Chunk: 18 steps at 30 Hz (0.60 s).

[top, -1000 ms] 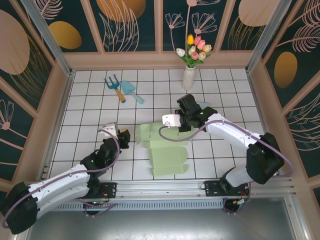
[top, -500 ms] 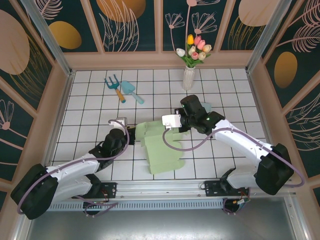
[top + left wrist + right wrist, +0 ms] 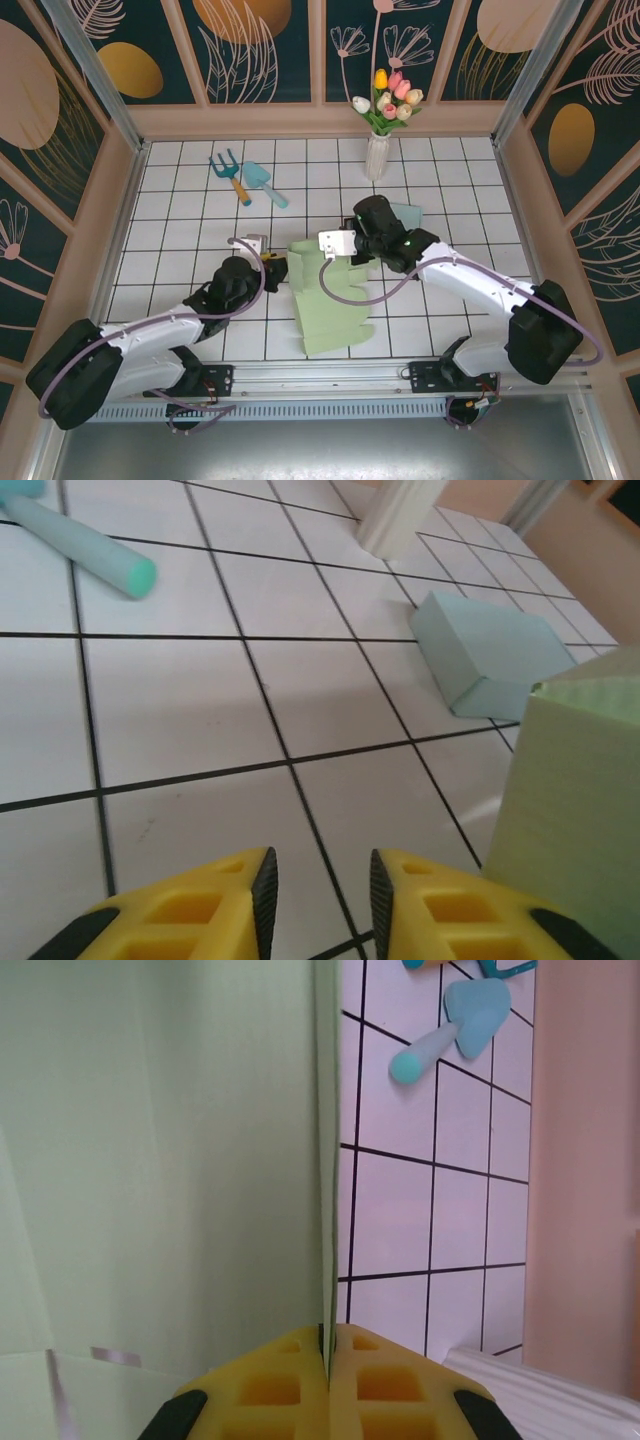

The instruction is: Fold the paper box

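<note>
Between right fingers (image 3: 265,1388): plain green paper box (image 3: 160,1160).

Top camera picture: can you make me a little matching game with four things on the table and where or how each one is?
Things:
1 paper box
2 vase
3 trowel
4 teal block

States:
A holds tulips
B lies beside the fork
C pinched by the right gripper
D sits between vase and paper box

Pairs: 1-C, 2-A, 3-B, 4-D
</note>
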### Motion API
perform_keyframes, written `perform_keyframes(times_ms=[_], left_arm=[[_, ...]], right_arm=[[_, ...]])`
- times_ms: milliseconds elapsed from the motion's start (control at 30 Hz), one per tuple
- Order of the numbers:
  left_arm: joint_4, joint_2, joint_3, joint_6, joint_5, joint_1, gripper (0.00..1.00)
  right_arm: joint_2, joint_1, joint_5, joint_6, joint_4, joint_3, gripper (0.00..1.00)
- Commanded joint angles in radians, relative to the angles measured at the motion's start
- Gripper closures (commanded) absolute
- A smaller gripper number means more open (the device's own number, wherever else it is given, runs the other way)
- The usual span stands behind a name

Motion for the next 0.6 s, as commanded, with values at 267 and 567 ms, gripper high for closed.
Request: perform_keyframes(times_ms=[267,567], left_arm=[[-0.083,-0.363,-0.193,-0.087,-0.198,-0.007,0.6],[0.015,-0.321,-0.228,-0.066,-0.117,-0.006,0.6]], right_arm=[[-0.161,0.054,0.193,-0.178,0.405,-0.255,1.0],[-0.134,0.062,0.163,-0.206,0.406,-0.296,1.0]])
